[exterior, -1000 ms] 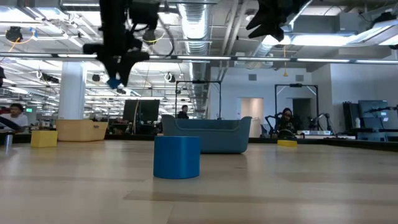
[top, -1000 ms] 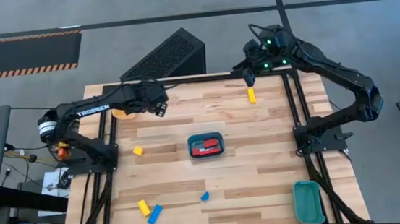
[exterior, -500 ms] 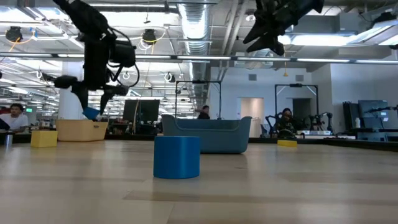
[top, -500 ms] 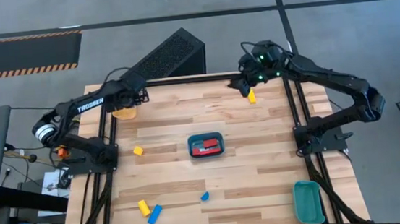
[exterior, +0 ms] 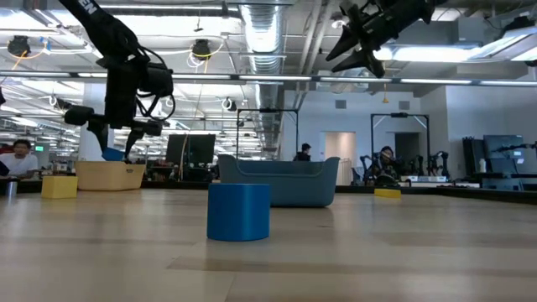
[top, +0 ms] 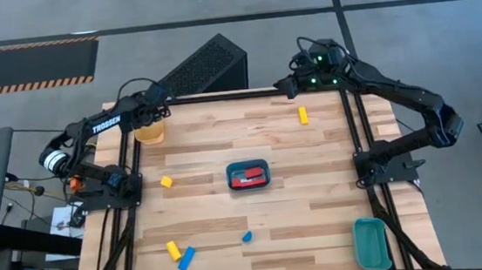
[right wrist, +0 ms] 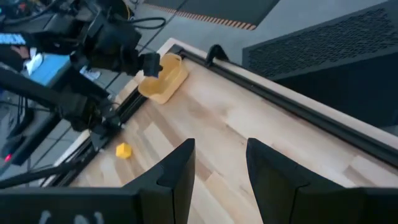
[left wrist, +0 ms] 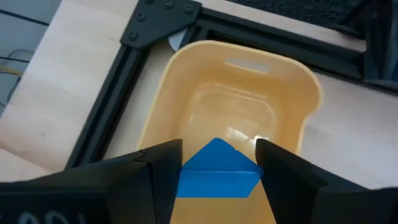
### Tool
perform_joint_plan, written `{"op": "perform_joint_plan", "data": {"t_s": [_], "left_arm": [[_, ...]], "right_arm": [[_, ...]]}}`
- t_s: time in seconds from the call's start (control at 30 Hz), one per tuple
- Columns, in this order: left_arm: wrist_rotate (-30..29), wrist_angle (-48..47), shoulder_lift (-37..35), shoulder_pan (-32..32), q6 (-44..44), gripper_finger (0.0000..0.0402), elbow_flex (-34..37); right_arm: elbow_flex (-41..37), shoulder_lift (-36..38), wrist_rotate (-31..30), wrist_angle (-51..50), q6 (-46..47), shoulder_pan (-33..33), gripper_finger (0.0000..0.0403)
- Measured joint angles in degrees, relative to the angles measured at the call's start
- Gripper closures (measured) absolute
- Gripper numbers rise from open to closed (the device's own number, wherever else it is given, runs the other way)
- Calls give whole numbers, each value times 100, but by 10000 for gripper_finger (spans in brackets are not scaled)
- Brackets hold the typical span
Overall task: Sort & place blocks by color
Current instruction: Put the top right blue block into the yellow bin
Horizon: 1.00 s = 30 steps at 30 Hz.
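I have the left gripper poised over the yellow-orange tray at the far left corner of the table, and my wrist camera shows a blue block sitting between its two fingers, directly above the tray's open inside; the fingers stand close on either side of it, holding it. From table height the same block shows as a small blue spot under that gripper, just above the tray's rim. The right gripper hangs in the air near the far right corner, its fingers parted with nothing between them, only bare wood showing through the gap. A yellow bar lies on the table just beside that arm. In the middle sits a teal tray with red blocks inside it. A small yellow cube lies left of that tray. Near the front left edge a yellow bar and a blue bar lie touching or nearly so, and a small blue piece rests toward the front centre. A second teal tray sits at the front right corner.
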<state>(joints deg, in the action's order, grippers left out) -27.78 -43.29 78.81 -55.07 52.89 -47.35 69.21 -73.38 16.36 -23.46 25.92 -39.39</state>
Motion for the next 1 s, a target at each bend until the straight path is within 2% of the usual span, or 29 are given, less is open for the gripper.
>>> {"op": "perform_joint_plan", "data": {"t_s": [0.23, 0.37, 0.53, 0.67, 0.83, 1.0], "left_arm": [[-120, 142, 0, -3, 283, 220, 0], [-144, 143, 1, 26, 46, 220, 75], [-492, 213, 2, 247, -488, 220, 351], [-776, 361, 2, 337, -696, 220, 493], [-695, 275, -41, 339, -894, 219, 494], [-571, 188, -107, 337, -1061, 183, 494]], "right_arm": [[0, 0, -189, 135, 395, -238, 240], [0, 0, -292, 506, 656, -279, 240], [0, 0, -306, 687, 902, -221, 240], [0, 0, -488, 323, 784, 19, 240], [0, 0, -640, -307, 662, 340, 240], [0, 80, -677, -982, 502, 822, 240]]}}
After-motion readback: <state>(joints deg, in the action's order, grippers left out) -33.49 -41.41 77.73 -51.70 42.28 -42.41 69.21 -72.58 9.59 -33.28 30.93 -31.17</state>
